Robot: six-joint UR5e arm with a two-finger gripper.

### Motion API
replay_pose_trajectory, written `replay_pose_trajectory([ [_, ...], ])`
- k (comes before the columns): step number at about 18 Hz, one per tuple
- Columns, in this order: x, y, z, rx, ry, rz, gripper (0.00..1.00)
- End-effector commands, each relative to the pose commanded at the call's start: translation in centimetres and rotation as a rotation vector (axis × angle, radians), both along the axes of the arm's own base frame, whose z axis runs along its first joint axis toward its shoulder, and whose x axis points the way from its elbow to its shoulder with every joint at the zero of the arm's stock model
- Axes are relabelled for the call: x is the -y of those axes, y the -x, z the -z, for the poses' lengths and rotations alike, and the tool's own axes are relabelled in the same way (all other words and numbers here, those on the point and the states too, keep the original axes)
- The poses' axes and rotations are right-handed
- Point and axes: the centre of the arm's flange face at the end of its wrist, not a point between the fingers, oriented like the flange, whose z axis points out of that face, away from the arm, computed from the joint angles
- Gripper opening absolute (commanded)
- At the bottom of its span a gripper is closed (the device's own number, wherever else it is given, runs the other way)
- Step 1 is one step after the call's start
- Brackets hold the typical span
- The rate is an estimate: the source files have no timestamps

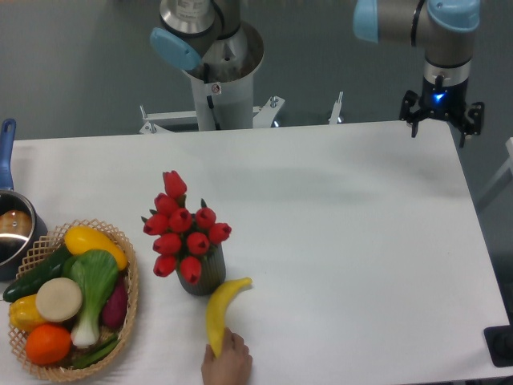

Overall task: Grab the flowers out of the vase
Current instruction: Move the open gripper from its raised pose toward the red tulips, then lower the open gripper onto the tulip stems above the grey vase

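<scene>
The flowers [183, 230], a bunch of red tulip buds with green stems, stand in the vase [203, 277], a small dark ribbed cylinder left of the table's middle, near the front. The buds spread wider than the vase and hide its mouth. My gripper [439, 128] hangs at the table's far right corner, far from the flowers. It points down, its fingers are spread open, and nothing is between them.
A yellow banana [220, 309] lies against the vase's right side, with a person's hand [228, 362] on its near end. A wicker basket [128, 277] of vegetables and fruit sits front left. A blue-handled metal pot [11, 228] stands at the left edge.
</scene>
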Motion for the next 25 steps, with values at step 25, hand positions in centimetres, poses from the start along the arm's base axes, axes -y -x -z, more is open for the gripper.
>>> replay_pose_trajectory([
  [25, -8.0, -12.4, 1.8, 0.168, -0.592, 0.128, 1.00],
])
